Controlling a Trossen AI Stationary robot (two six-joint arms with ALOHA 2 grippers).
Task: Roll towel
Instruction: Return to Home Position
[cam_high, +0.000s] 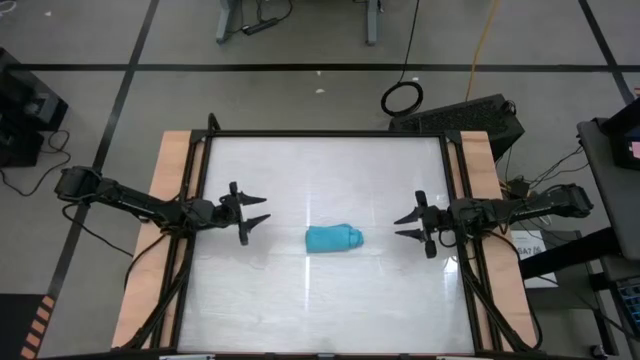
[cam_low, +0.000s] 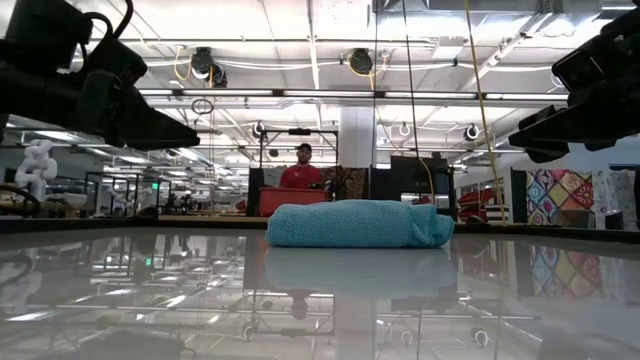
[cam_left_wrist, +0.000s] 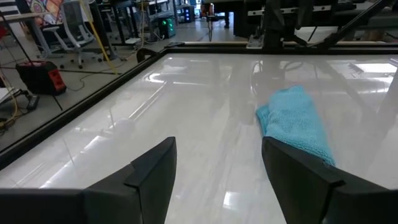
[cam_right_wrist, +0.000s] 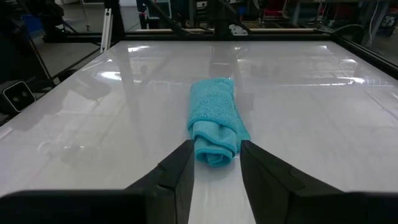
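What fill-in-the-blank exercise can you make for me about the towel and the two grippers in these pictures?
1. The towel rests on the table, ____ into a short bundle with a spiral end.
2. It lies ____ the left gripper and the right gripper, touching neither.
3. Both grippers hold nothing, and their fingers are ____.

Missing words: rolled; between; open.
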